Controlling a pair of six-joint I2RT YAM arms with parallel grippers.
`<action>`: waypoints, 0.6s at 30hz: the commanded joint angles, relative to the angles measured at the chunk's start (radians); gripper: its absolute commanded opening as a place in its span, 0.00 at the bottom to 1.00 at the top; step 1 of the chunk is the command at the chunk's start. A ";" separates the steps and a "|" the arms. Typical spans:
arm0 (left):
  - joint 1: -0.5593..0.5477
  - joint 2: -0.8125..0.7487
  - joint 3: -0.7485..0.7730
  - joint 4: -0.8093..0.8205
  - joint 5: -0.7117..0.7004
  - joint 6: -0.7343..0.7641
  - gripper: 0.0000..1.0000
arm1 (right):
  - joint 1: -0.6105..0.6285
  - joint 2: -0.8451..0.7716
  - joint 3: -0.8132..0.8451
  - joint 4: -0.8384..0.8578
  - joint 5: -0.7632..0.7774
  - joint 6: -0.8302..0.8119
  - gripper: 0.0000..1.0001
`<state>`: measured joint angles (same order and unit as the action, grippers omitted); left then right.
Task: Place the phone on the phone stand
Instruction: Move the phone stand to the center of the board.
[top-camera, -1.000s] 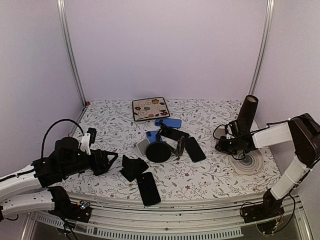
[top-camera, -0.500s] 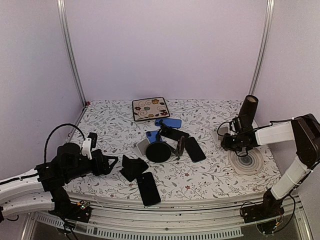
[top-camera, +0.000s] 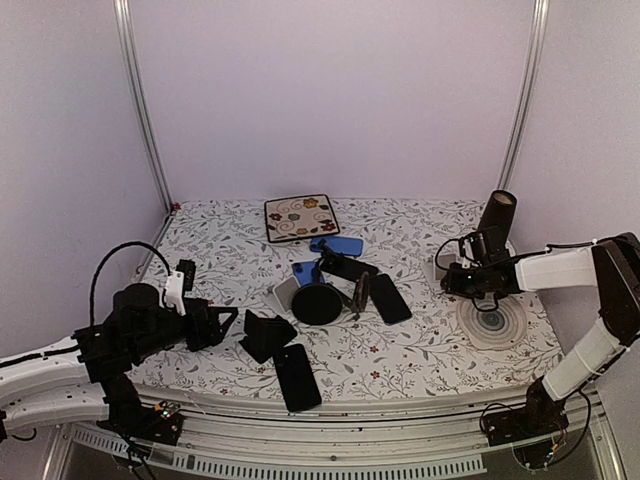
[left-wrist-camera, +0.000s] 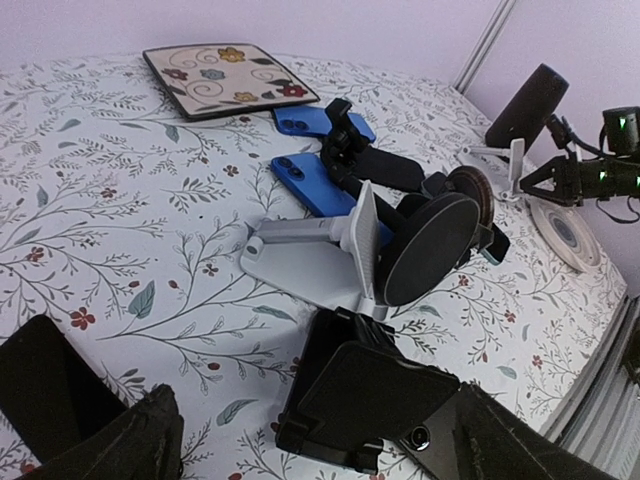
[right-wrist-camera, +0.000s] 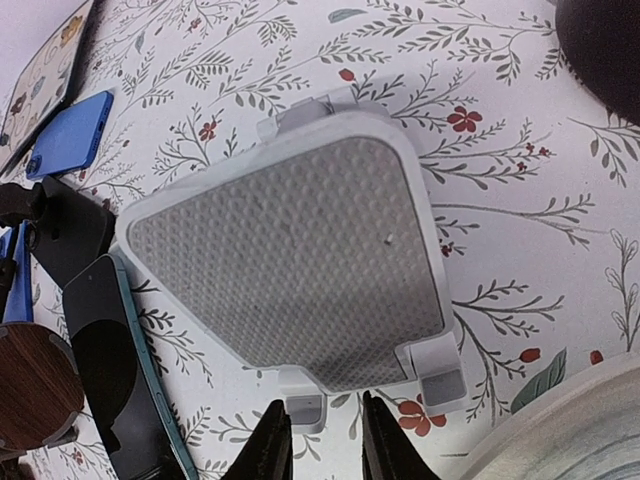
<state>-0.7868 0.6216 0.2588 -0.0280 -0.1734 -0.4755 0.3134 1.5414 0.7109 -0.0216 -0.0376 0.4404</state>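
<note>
A black phone (top-camera: 297, 377) lies flat near the front edge, its lens end showing beside a black phone stand (left-wrist-camera: 370, 395). My left gripper (left-wrist-camera: 330, 450) is wide open, well above the table, and the black stand (top-camera: 265, 335) sits just ahead between its fingers. My right gripper (right-wrist-camera: 322, 445) hovers at the near edge of a white phone stand with a grey dotted pad (right-wrist-camera: 290, 265). Its jaws are open by a narrow gap. One foot lip of that stand lies just ahead of them, not pinched. No phone rests on either stand.
The middle holds a white stand (top-camera: 285, 293), a dark round disc (top-camera: 318, 303), two blue phones (top-camera: 337, 245) (top-camera: 303, 272) and another black phone (top-camera: 390, 298). A flowered tile (top-camera: 301, 217) lies at the back. A black cylinder (top-camera: 493, 225) and a round plate (top-camera: 492, 322) flank the right arm.
The right arm has shifted slightly back and to the right beside the white stand. The left arm has barely moved.
</note>
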 joint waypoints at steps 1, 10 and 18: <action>0.012 0.009 -0.021 0.072 -0.032 0.047 0.94 | 0.005 0.037 0.012 0.019 -0.025 -0.010 0.27; 0.011 -0.057 -0.046 0.072 -0.028 0.049 0.95 | 0.006 0.093 0.054 0.052 -0.069 0.024 0.26; 0.011 -0.068 -0.052 0.072 -0.024 0.050 0.95 | 0.007 0.141 0.101 0.064 -0.087 0.041 0.26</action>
<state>-0.7860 0.5537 0.2173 0.0219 -0.1925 -0.4377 0.3149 1.6508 0.7677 0.0063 -0.1078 0.4644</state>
